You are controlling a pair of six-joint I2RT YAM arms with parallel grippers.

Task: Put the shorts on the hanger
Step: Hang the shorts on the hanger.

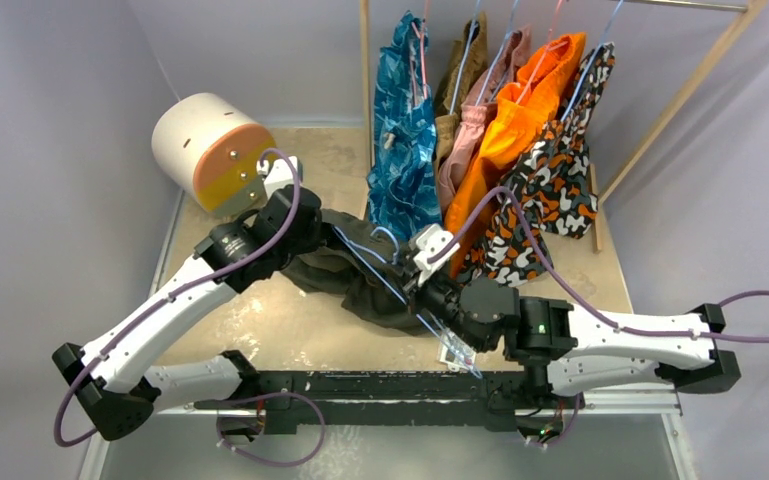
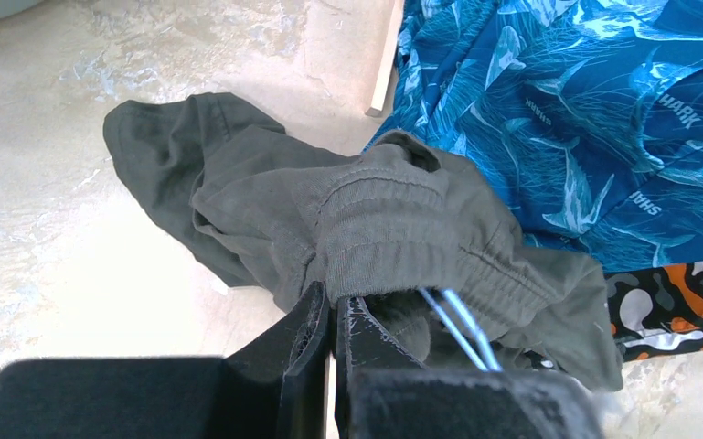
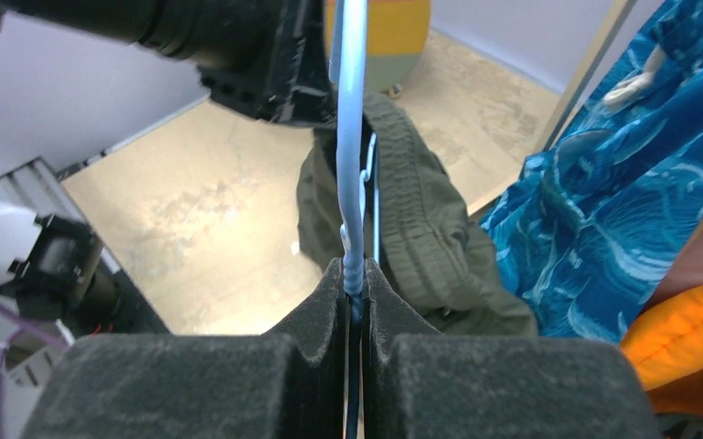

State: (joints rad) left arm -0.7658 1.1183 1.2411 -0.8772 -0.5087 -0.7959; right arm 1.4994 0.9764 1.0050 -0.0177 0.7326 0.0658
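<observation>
Olive-green shorts (image 2: 375, 229) hang bunched up above the table (image 2: 55, 274), and your left gripper (image 2: 332, 300) has the waistband pinched tight. Your right gripper (image 3: 355, 274) is clamped on the light-blue hanger (image 3: 351, 137), whose wire pokes into the waistband. I'd slide it slowly and hold the fabric taut so nothing snags.

Blue shark-print shorts (image 1: 403, 130), orange garment (image 1: 525, 112), white drum (image 1: 195, 130), wooden rack (image 1: 365, 60)

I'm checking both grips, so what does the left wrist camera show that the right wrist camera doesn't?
Left wrist only: a camouflage garment. Right wrist only: the right gripper clamped on the hanger, plus an orange garment. Both: the left gripper holding the shorts, the hanger's wire and the blue shark-print shorts.
</observation>
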